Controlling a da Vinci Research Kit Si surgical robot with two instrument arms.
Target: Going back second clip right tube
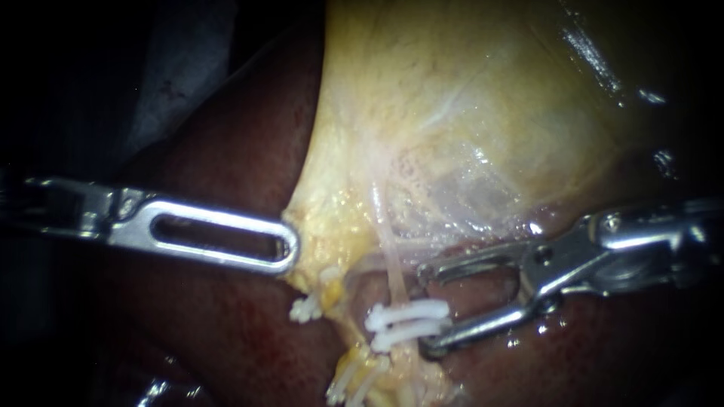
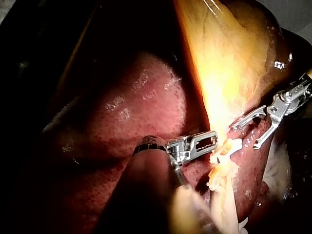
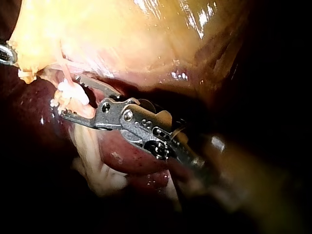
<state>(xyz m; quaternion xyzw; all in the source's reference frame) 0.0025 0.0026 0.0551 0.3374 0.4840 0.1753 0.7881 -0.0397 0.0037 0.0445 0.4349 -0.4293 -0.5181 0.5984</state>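
Reaching in from the left, your left tool [image 1: 290,249], a flat steel piece with a long slot, had its jaws pressed together on the drawn-out edge of the pale yellow gallbladder [image 1: 452,113]. Only the slotted jaw faced the endoscope. Its partner lay hidden behind it, and the shaft faded into darkness.

Your right tool [image 1: 424,311], of bright hinged steel, came in from the right with its jaws spread wide and gripping nothing. The two white plastic clips [image 1: 407,316] sat one just above the other across the thin pale tube [image 1: 385,234]. Their right ends lay between the spread jaw tips, and you could not tell whether they touched the metal. The tube ran down from the gallbladder and passed behind the clips, where its course became hard to follow.

A single white clip [image 1: 305,309] sat apart to the left, below the left tool's tip. A bunch of further white clips [image 1: 354,384] was cut off by the endoscope view's lower edge. The dark red liver [image 1: 226,324] lay beneath everything, its far reaches lost in shadow.
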